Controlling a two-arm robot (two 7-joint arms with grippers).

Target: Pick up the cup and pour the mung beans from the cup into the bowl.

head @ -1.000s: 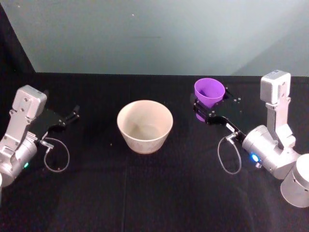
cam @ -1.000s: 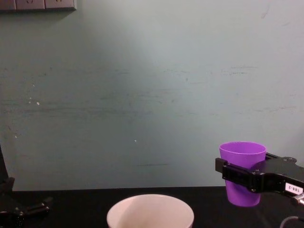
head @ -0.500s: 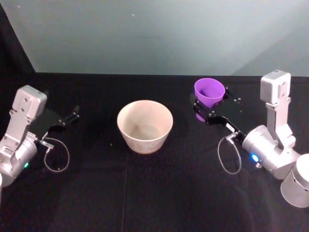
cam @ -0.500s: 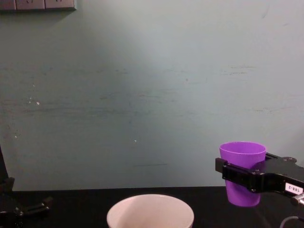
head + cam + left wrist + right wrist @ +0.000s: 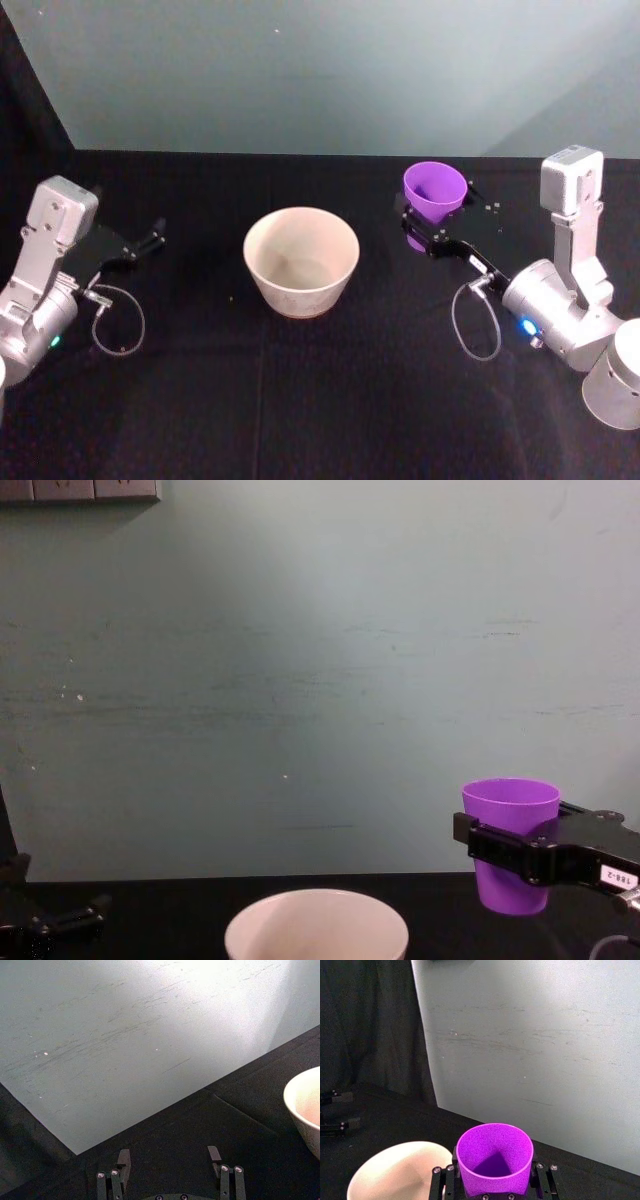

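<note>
Right tool point(image 5: 418, 228) was pictured clamped around the upright purple cup point(image 5: 434, 190) at its middle, right of the bowl point(image 5: 300, 285) and apart from it. Its light, smooth plastic was judged slippery, best gripped squarely below the rim. Left tool point(image 5: 150, 238) was parked at left, open and empty.

The cup point(image 5: 434, 190) is seen as smooth purple plastic with a slight sheen, and the bowl point(image 5: 300, 288) as plain and smooth, its material not to be told. The counter point(image 5: 300, 400) is covered in matt black cloth and the wall point(image 5: 300, 680) is painted matt and faintly scuffed. The right gripper point(image 5: 505, 845) is fitted with matt black fingers point(image 5: 488, 842), and the right arm point(image 5: 560, 320) is cased in smooth silver-grey
</note>
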